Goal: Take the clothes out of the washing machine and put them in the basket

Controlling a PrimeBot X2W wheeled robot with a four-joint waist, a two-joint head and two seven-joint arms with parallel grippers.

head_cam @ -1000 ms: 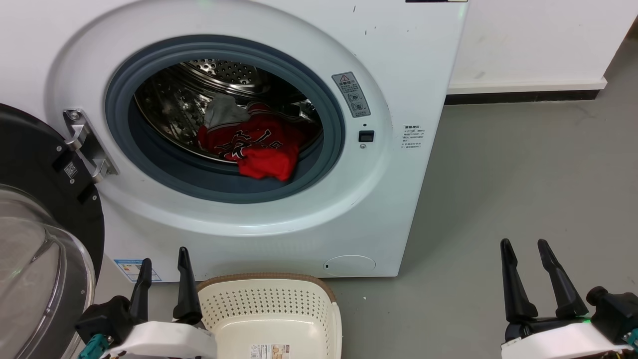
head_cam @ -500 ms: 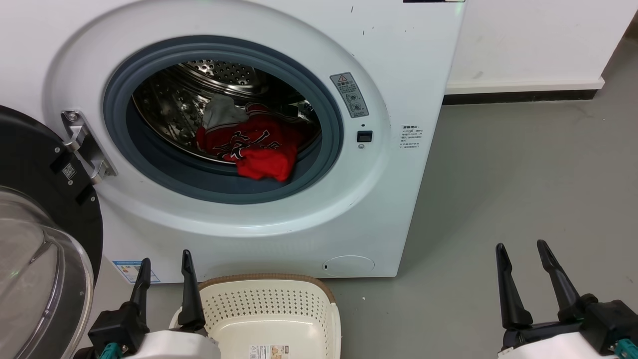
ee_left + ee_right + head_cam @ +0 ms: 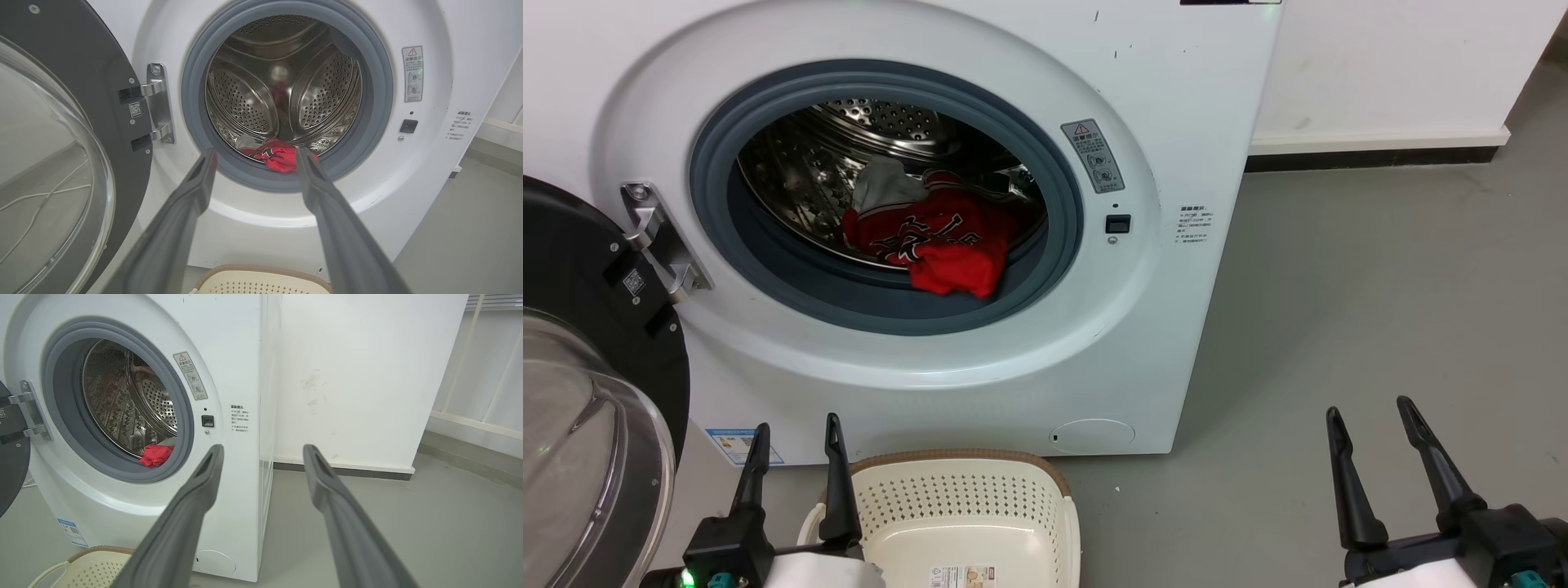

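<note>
Head view: the clothes (image 3: 939, 237), heaped nine-to-three low in the mouth of the washing machine (image 3: 1176, 122), lie at one o'clock from the left gripper (image 3: 797, 425), seemingly nearer it than the right gripper (image 3: 1368, 408), both with jaws spread wide, empty.

The left end effector (image 3: 796, 421) and right end effector (image 3: 1367, 405) have turned slightly in the head view.
</note>
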